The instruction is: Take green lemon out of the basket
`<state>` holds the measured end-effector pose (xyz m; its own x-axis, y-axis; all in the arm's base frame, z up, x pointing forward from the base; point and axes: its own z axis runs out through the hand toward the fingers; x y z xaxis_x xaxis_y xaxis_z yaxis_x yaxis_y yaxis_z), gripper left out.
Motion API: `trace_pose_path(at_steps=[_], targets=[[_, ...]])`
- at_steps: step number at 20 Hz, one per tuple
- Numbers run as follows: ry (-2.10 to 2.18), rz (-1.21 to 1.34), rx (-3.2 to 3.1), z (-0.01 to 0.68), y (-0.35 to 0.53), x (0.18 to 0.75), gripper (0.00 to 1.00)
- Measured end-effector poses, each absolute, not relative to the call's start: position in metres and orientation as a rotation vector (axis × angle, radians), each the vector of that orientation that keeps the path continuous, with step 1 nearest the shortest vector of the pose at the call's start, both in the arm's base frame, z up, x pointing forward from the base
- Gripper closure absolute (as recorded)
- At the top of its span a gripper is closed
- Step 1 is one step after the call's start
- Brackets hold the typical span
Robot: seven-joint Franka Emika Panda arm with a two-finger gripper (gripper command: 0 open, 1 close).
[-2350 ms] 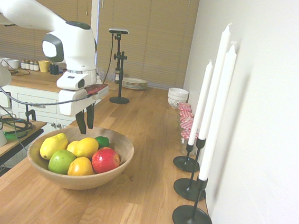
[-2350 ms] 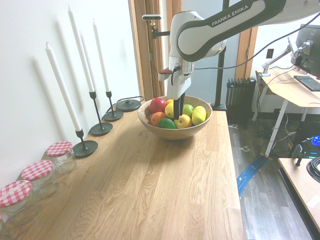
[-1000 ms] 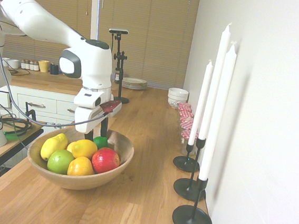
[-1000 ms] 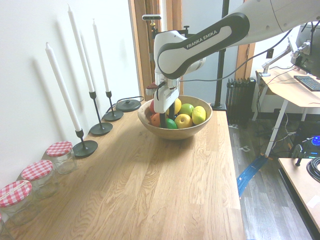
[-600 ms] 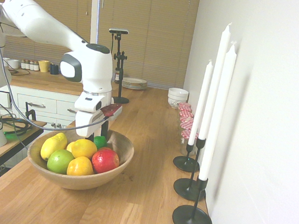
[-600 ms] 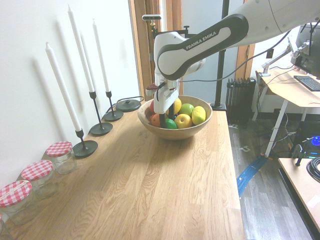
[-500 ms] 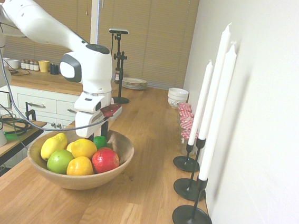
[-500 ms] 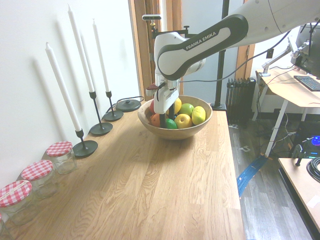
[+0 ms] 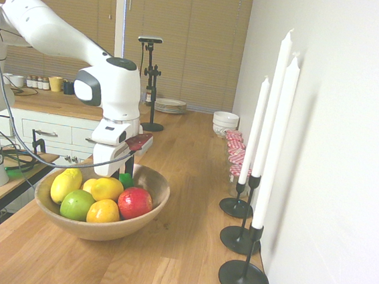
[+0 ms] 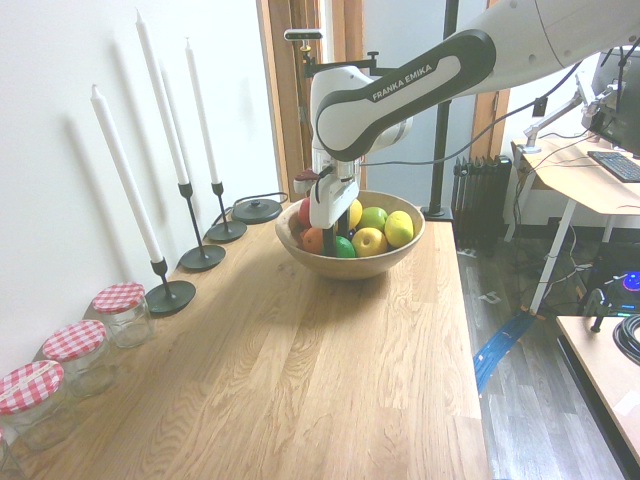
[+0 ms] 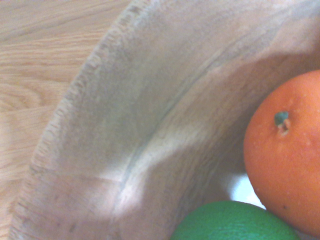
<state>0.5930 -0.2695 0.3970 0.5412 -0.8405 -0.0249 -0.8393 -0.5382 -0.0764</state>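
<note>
The green lemon (image 9: 126, 179) lies inside the basket (image 9: 144, 212), at the side of the fruit pile that is farthest from the first exterior camera; from there only a small deep-green patch of it shows, just behind a red apple (image 9: 134, 202). From the second exterior view the green lemon (image 10: 343, 247) sits low at the near wall of the basket (image 10: 380, 264), beside an orange (image 10: 314, 239). The wrist view shows its glossy green top (image 11: 235, 222) close up, touching or almost touching the orange (image 11: 285, 150), with the bare wooden inner wall of the basket (image 11: 150, 125) curving past them.

The gripper (image 9: 120, 174) points straight down into the basket, its dark fingers reaching down around the green lemon (the white hand and the other fruit hide the fingertips). The fingers stand apart, on either side of the fruit; whether they already press on it cannot be told.

The rest of the pile is a yellow lemon (image 9: 65, 184), a pale green apple (image 9: 78, 204), and more yellow and orange fruit between them. The basket stands on a long wooden counter (image 9: 164, 260). Along the wall beside it are tall white candles (image 9: 272, 123) in black holders, and further along, glass jars (image 10: 120, 312) with red checked lids.
</note>
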Motion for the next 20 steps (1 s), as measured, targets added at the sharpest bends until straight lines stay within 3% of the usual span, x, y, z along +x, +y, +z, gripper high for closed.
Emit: trace_pose_path(at_steps=[8, 14, 20], targets=[[1.469, -0.055, -2.678, 0.410, -0.275, 0.590, 1.00], [1.407, -0.176, -2.674, 0.483, -0.255, 0.589, 1.00], [1.304, -0.246, -2.692, 0.537, -0.176, 0.605, 1.00]])
